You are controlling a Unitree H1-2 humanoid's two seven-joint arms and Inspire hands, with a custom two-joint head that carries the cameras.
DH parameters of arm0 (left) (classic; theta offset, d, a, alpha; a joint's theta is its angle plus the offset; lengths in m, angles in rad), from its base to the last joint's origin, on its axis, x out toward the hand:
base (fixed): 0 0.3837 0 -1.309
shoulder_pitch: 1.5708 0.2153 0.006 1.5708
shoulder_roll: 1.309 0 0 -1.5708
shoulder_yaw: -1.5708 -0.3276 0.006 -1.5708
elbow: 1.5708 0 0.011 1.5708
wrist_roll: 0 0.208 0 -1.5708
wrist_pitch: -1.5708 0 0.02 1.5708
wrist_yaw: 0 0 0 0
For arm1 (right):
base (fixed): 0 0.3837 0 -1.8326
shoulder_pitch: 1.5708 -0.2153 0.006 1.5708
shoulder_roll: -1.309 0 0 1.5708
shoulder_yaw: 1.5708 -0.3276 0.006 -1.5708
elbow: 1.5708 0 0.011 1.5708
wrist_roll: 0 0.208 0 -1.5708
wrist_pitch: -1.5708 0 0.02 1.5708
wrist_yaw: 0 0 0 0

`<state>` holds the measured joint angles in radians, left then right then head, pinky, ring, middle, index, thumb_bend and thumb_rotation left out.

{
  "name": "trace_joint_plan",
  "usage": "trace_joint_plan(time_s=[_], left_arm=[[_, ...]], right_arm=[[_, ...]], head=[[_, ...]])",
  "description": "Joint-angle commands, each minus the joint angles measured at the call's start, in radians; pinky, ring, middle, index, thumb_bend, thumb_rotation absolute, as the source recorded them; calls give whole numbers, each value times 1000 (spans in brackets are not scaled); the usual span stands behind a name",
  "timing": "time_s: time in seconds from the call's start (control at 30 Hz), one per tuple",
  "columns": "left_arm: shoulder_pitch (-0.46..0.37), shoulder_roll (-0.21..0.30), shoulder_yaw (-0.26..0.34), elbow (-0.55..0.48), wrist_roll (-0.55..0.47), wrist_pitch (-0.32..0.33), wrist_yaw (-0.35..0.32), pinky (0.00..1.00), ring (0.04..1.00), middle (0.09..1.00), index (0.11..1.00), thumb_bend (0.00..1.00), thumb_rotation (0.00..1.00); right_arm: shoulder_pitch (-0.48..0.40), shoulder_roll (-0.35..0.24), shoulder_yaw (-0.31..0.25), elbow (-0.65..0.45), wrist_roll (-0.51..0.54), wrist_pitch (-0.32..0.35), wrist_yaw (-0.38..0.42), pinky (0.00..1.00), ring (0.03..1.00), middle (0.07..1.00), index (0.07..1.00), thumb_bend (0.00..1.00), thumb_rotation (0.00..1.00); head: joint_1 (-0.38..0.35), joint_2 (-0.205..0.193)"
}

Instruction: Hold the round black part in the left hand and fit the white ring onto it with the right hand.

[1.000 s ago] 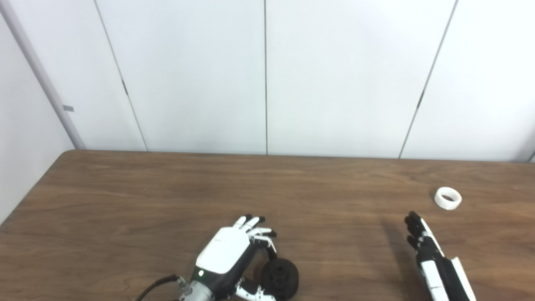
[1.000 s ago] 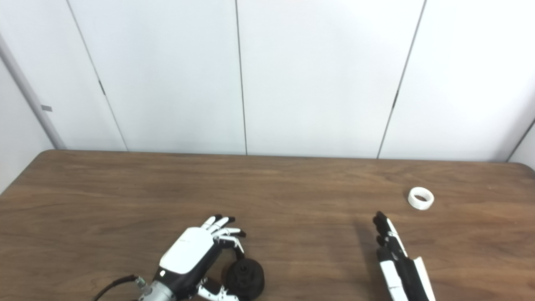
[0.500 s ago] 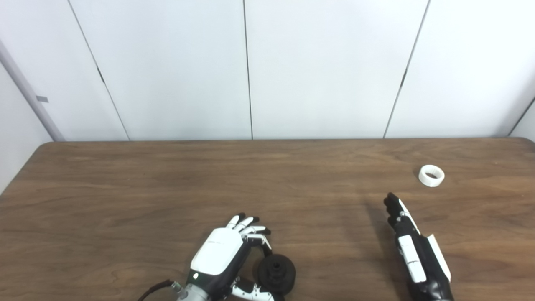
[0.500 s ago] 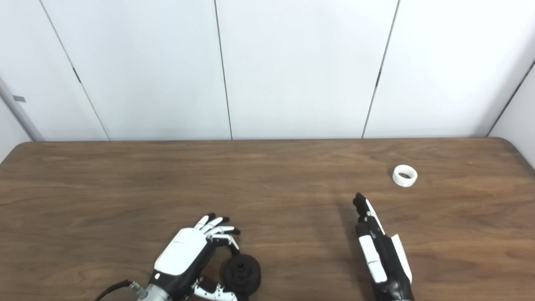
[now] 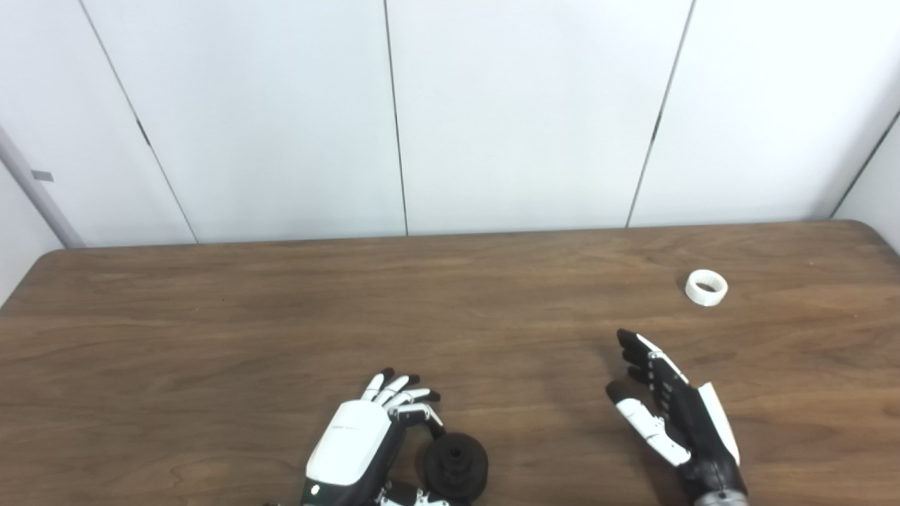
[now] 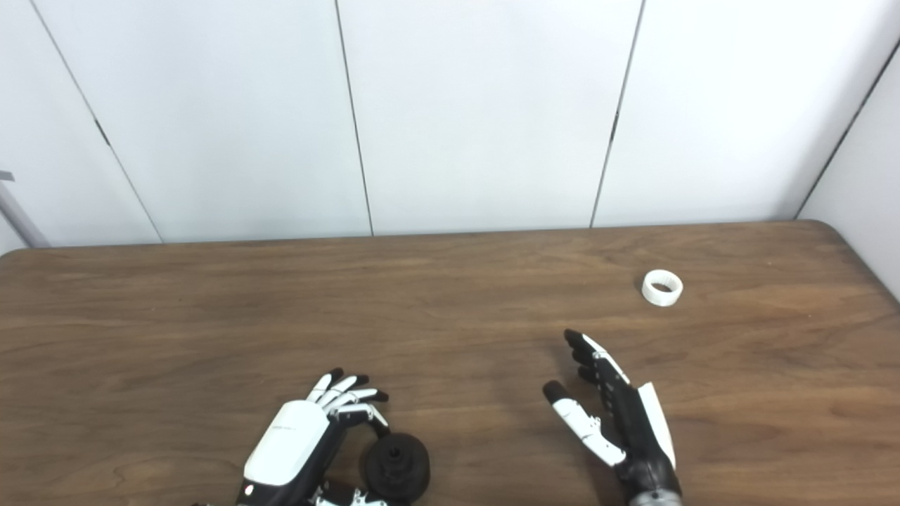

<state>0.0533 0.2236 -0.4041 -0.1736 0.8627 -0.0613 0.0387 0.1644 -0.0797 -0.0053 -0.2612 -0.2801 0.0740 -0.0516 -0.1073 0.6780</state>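
Note:
The round black part (image 5: pixel 455 466) lies on the table near the front edge. My left hand (image 5: pixel 362 450) is on its left. The forefinger curls over its top and the thumb reaches under it, both touching it, while the other fingers stay stretched out. The white ring (image 5: pixel 706 287) lies flat at the far right of the table, by itself. My right hand (image 5: pixel 668 414) is open, thumb spread to the left and fingertips pointing away, well short of the ring and to its left. In the right eye view the ring (image 6: pixel 661 287) and the right hand (image 6: pixel 612 418) stand the same way.
The brown wooden table (image 5: pixel 281 316) has its rounded far right corner (image 6: pixel 823 228) in view. White wall panels (image 5: pixel 527 105) rise right behind its far edge.
The whole picture has shifted, so the camera moved. My right hand has turned and spread its thumb out to the left. The left hand keeps the same hold on the black part.

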Motion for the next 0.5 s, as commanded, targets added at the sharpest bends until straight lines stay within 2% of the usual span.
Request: trace_joint_plan(time_s=[0.0, 0.1, 0.2, 0.4, 0.47], left_arm=[[17, 9, -4, 12, 12, -12, -5, 1000, 910, 801, 484, 524, 53], [23, 14, -4, 8, 12, -11, -9, 1000, 914, 802, 484, 524, 53], [25, 19, -4, 12, 9, -22, -3, 1000, 913, 801, 483, 524, 53], [28, 23, 1, 6, 11, -26, -7, 1000, 906, 795, 483, 525, 54], [30, 25, 5, 5, 9, -30, -9, 1000, 900, 793, 483, 525, 53]], right_arm=[[21, 0, -16, -34, -81, 56, -41, 843, 872, 861, 771, 711, 473], [-9, -17, -19, -44, -193, 87, -69, 849, 871, 854, 739, 771, 414], [-43, -30, -35, -46, -254, 117, -74, 888, 887, 859, 717, 780, 333], [-114, -75, -68, -25, -302, 149, -65, 904, 917, 876, 699, 793, 230], [-150, -97, -88, -7, -297, 183, -54, 905, 918, 877, 697, 799, 223]], head=[[-15, 5], [-35, 10], [-52, 14], [-74, 14], [-86, 16]])
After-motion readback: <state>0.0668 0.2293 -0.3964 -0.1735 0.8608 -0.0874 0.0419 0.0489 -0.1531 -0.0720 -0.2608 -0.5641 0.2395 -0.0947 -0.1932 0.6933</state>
